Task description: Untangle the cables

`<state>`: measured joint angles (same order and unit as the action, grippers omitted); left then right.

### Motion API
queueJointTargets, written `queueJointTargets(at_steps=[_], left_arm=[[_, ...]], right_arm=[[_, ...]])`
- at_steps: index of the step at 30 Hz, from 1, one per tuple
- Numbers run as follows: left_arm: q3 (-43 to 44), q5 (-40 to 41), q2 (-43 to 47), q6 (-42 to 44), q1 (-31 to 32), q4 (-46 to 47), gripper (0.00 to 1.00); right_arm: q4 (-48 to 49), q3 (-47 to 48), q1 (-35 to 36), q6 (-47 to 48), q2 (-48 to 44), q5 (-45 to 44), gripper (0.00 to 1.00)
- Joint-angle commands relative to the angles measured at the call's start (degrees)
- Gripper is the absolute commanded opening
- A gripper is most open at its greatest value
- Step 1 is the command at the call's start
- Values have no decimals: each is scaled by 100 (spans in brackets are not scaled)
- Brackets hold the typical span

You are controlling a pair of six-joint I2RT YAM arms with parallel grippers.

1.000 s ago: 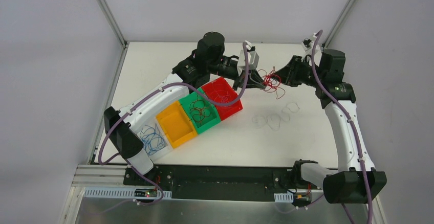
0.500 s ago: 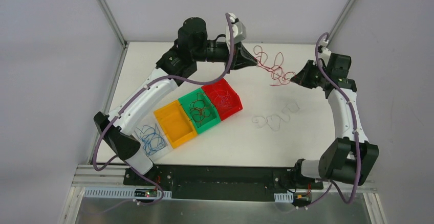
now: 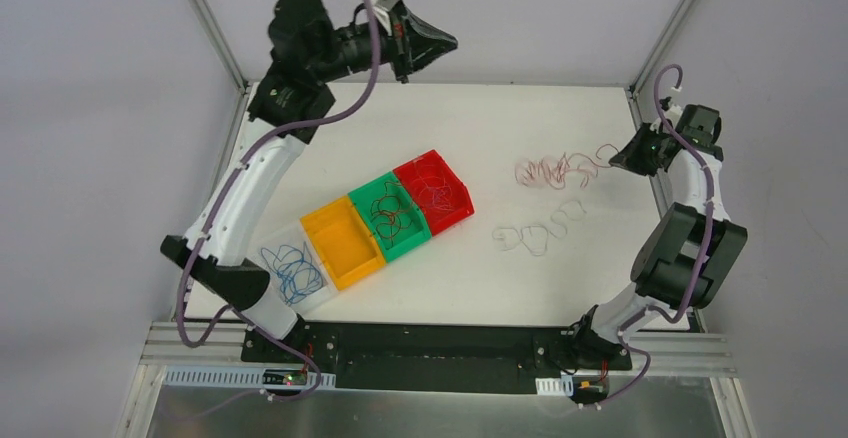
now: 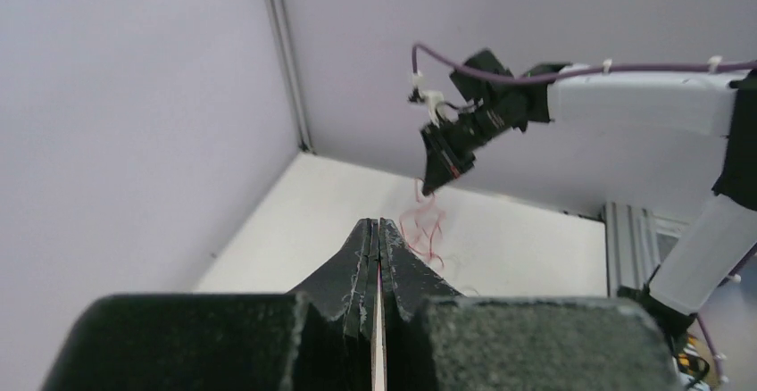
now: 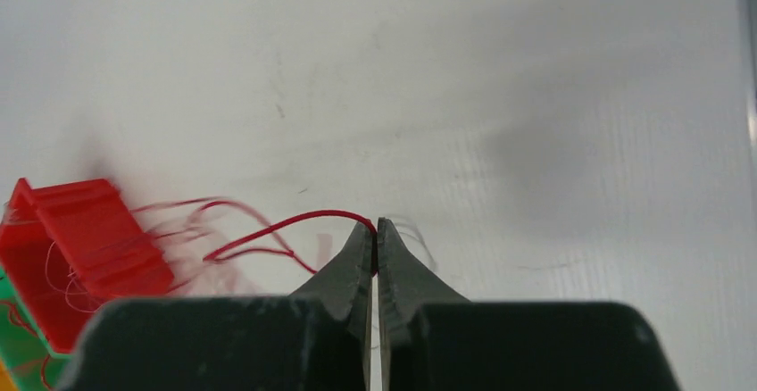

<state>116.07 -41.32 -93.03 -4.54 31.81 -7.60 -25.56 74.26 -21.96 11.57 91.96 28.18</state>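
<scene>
A bright red cable (image 3: 545,171) lies in a blurred curly bunch on the white table (image 3: 330,148), right of centre. One end is pinched in my right gripper (image 3: 612,158), which is shut on it near the table's right edge. In the right wrist view the red cable (image 5: 295,223) arcs left from the shut right gripper (image 5: 376,221). My left gripper (image 3: 452,44) is raised high over the back edge, shut, with nothing visibly in it. From the left wrist, the shut left gripper (image 4: 378,221) looks toward the red cable (image 4: 427,230) far off. Pale thin cables (image 3: 530,236) lie loose on the table.
A row of bins runs diagonally left of centre: a red bin (image 3: 450,213), a green bin (image 3: 405,246) with dark red-brown wires, an orange bin (image 3: 343,243) and a clear bin (image 3: 318,298) with blue wires. The red bin (image 5: 80,248) also shows in the right wrist view.
The arms pulled apart. The left gripper rose up and back and no longer has the red cable. The right gripper drew the cable toward the right edge, where it now trails slack.
</scene>
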Motion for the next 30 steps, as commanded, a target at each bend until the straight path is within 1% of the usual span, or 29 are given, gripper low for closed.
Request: queueJointTargets(at_steps=[1,5,6,8,9,11,12,13,16,18,20,22,27,30], left_arm=[[36,-88,745,52,-79,656,0],[-703,83,986,165,-74,485,0],[-862,111,1026,156,-85,416,1],[-1203,75,1037,114,-79,274,13],[-1396,72,1037,78,-82,262,24],[-1725,67,953,19,-74,210,47],[-1840,93,882,-57,-76,159,54],[-1936,70,779,-102,-83,133,60],[-2153,-317,400,-144,-74,150,71],[-2231,-518,121,-214,-42,234,76],[-2423,-689,-113,-263,5,573,78],[-2559,-734,-348,-260,98,878,79],[-2425,-1147,-1027,-484,344,1337,79],[-2608,-1341,-1128,-115,517,1425,83]], right_arm=[[-71,376,-190,132,28,-9,0],[3,535,-187,-206,-238,847,0],[-38,599,-186,-291,-318,1065,0],[-150,721,-186,-461,-479,1490,0],[-218,775,-187,-536,-563,1723,0],[-337,842,-178,-678,-722,2032,0],[-405,876,-178,-747,-806,2171,0],[-473,918,-171,-813,-890,2302,0],[-581,1040,-98,-1062,-1173,2604,0],[-522,1104,-26,-1383,-1363,2773,0],[-472,1201,87,-1617,-1523,2896,0],[-473,1339,207,-1790,-1661,2969,0],[-538,1707,449,-2231,-1902,3082,0],[-463,1897,575,-2545,-1981,3102,0]])
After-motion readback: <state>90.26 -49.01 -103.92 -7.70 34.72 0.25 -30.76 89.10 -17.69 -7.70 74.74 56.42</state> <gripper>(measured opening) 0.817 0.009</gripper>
